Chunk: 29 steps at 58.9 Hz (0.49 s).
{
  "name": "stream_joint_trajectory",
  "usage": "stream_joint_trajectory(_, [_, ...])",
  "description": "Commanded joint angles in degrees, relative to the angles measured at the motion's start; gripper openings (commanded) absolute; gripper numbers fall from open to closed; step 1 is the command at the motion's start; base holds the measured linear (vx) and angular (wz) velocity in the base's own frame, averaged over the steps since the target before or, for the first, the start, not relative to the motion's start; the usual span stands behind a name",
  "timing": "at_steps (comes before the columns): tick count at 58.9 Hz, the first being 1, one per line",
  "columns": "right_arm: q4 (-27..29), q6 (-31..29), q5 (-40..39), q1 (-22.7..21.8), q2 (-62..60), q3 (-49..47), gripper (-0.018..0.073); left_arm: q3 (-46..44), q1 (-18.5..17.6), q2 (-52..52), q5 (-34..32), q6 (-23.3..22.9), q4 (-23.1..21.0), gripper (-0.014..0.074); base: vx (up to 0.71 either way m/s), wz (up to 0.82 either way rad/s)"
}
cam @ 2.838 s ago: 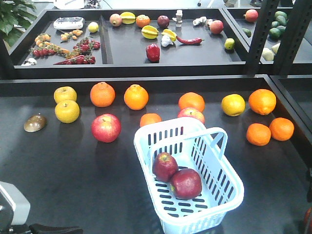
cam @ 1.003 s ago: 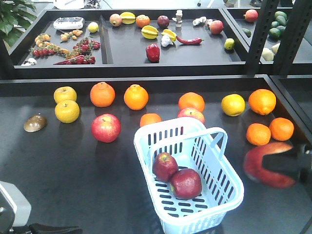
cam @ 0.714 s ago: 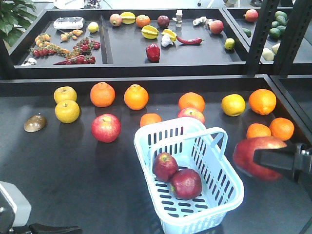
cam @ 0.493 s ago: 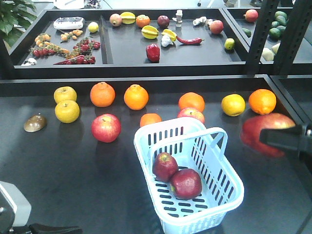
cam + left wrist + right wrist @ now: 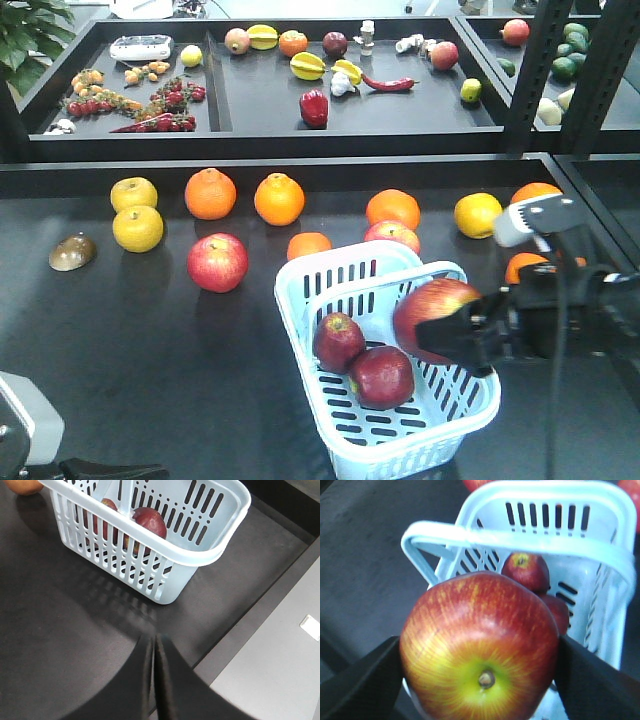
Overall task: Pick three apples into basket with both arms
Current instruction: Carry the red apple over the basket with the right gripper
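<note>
In the front-facing view I am holding the third apple (image 5: 437, 312) in the right gripper (image 5: 462, 338), its fingers pinching the fruit from the 3 o'clock side, and it is hanging over the right rim of the basket (image 5: 300, 325). The two apples already in the basket (image 5: 362, 360) are lying toward 8 o'clock from it, so I judge the drop spot to be the bare slotted floor just past the rim. In the left wrist view I am seeing the left gripper (image 5: 155, 675) with its fingers pressed together, the basket (image 5: 165, 550) lying at 12 o'clock and apart from it. In the right wrist view the held apple (image 5: 480, 647) is sitting stem end toward the camera, clamped at 9 and 3 o'clock, with the basket handle (image 5: 520, 540) crossing at 12 o'clock.
</note>
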Motion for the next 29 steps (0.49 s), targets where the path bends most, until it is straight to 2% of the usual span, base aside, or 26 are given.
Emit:
stream_joint_trajectory(1, [2.0, 0.1, -6.7, 3.1, 1.2, -1.8, 0.0174, -1.6, -0.3, -0.1, -3.1, -0.1, -0.4, -0.0006, 0.0, 0.0])
stream_joint_trajectory(17, [5.2, 0.3, -14.2, 5.9, 7.4, -1.9, 0.0603, -1.6, -0.3, -0.1, -3.1, -0.1, -0.4, -0.0006, 0.0, 0.0])
stream_joint_trajectory(22, [5.3, 0.3, -15.2, 5.9, 8.0, -1.9, 0.0671, -1.6, -0.3, -0.1, -3.1, -0.1, -0.4, -0.0006, 0.0, 0.0])
stream_joint_trajectory(29, [5.1, 0.2, -15.2, 5.9, 8.0, -1.9, 0.0683, -1.6, -0.3, -0.1, -3.1, -0.1, -0.4, -0.0006, 0.0, 0.0])
